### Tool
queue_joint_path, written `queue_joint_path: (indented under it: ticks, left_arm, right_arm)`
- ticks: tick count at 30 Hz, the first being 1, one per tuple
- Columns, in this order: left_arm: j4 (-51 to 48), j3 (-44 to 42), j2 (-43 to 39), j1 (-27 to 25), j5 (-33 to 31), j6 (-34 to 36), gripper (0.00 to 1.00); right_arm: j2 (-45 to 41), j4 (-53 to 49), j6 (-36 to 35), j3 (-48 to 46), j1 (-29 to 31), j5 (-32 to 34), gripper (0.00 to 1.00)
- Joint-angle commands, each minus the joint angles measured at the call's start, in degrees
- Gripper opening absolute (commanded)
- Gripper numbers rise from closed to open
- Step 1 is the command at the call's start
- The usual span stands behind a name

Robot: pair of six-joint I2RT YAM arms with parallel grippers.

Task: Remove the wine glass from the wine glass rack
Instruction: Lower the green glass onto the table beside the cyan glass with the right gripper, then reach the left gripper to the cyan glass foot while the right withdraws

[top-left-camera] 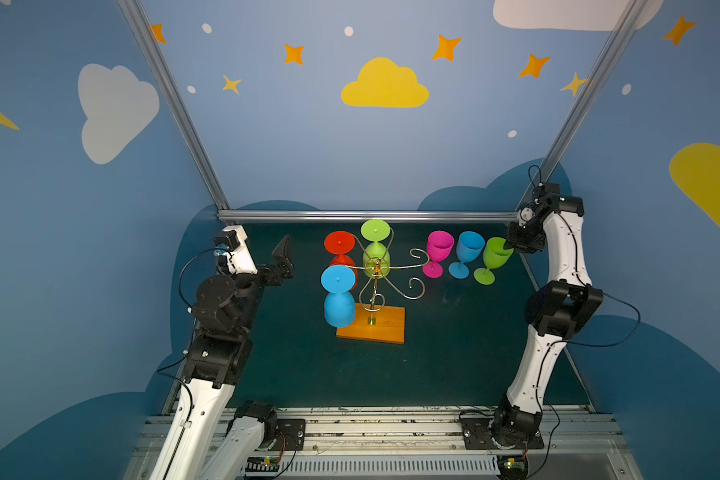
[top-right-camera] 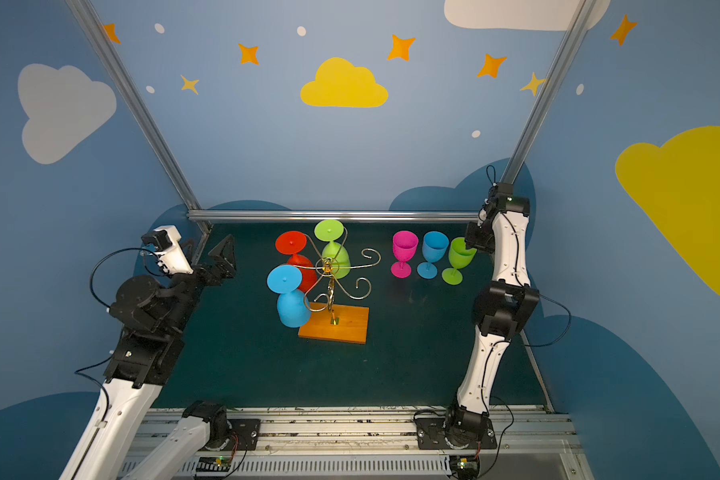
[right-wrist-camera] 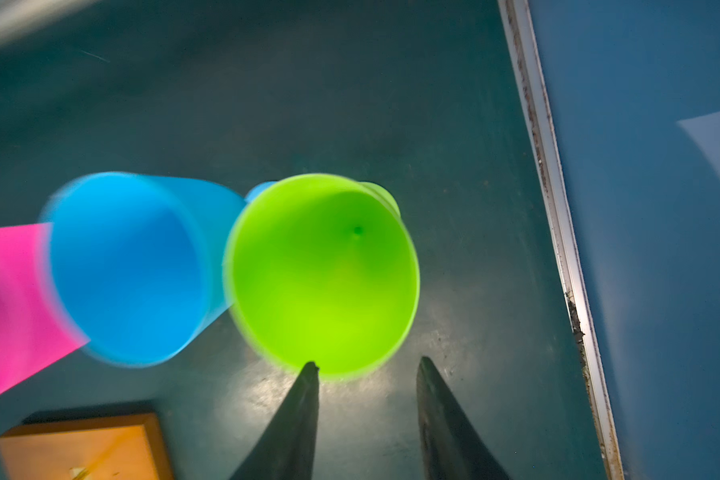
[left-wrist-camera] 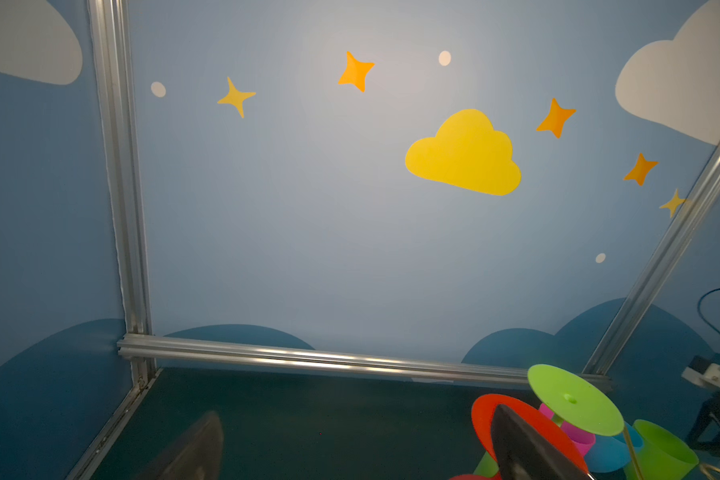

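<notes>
Wine glass rack (top-left-camera: 385,326) stands centre of the table (top-left-camera: 454,353), hanging blue wine glass (top-left-camera: 339,307) on its left side. Right hand (right-wrist-camera: 367,362) open, one fingertip (right-wrist-camera: 308,374) beside the upright green wine glass (right-wrist-camera: 323,274) rim. Risk: a careless withdrawal could topple it. Left hand (top-left-camera: 287,257) open, empty.

Right wrist view: we find the pink glass (right-wrist-camera: 13,307) cut by the edge, the standing blue glass (right-wrist-camera: 134,270) blurred; in a top view the hanging blue glass (top-left-camera: 338,307) partly hides the red glass (top-left-camera: 339,243)
</notes>
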Motion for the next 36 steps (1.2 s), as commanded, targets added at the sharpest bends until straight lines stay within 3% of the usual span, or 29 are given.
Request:
queue_joint_path:
  ticks: [1, 3, 6, 8, 12, 20, 27, 36]
  left_arm:
    - [-8.5, 4.0, 1.9, 5.0, 9.3, -8.8, 0.96]
    - [-10.2, 5.2, 3.1, 8.6, 16.9, -13.1, 0.94]
    - [-12.1, 6.2, 3.2, 9.4, 22.4, -15.5, 0.91]
    - [-13.3, 7.1, 3.8, 11.0, 28.6, -18.3, 0.88]
    - [-14.2, 6.5, 4.6, 13.3, 38.5, -23.0, 0.82]
    - [-13.6, 2.2, 4.4, 15.9, 57.1, -29.6, 0.71]
    - [-16.3, 0.1, 2.3, 15.0, 61.5, -29.8, 0.64]
    - [-19.1, -0.5, 0.8, 9.7, 58.1, -28.7, 0.59]
  right_arm:
    - [-8.8, 0.5, 2.4, -0.4, -0.3, -4.1, 0.42]
    - [-14.4, 3.3, 3.6, -4.4, -0.3, -6.9, 0.42]
    - [-24.8, 12.3, 4.1, -16.4, -0.2, -13.8, 0.45]
    - [-34.7, 24.6, 5.9, -30.1, -0.2, -18.7, 0.48]
    - [-51.8, 47.3, 13.7, -52.6, 0.1, -20.9, 0.65]
    - [-63.5, 51.6, 15.3, -65.8, 1.8, -26.9, 0.73]
    - [-68.1, 52.6, 14.9, -72.5, 5.0, -26.8, 0.73]
    - [-68.3, 53.0, 14.9, -73.9, 8.1, -26.8, 0.73]
